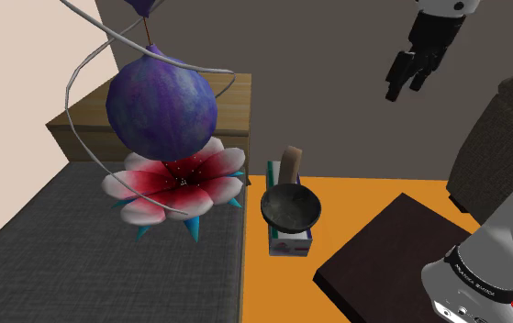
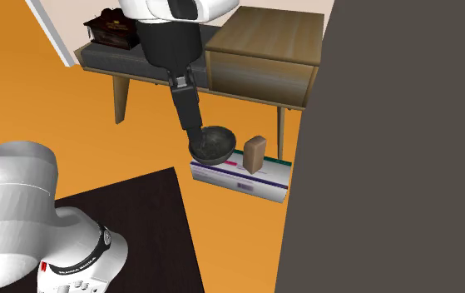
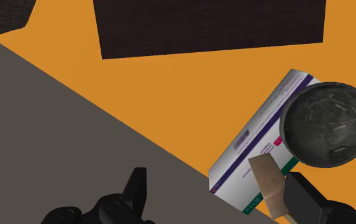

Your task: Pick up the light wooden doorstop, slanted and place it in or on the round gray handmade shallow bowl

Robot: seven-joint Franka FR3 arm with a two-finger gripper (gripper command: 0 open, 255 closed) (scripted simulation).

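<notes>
Doorstop [image 3: 269, 181]: pale tan wedge, standing on end on white-and-purple box [image 3: 259, 133], just beside bowl [image 3: 326, 124]. Bowl round, dark grey, mottled, shallow, on same box. Box lies on orange floor [image 3: 170, 95], next to grey bench [image 1: 107, 248] and wooden cabinet [image 2: 264, 50]. Gripper [image 1: 408, 81] hangs high above, fingers apart, holding nothing. Large purple ball [image 1: 162, 105] on red-white flower [image 1: 176, 188] looms in shoulder view's foreground.
</notes>
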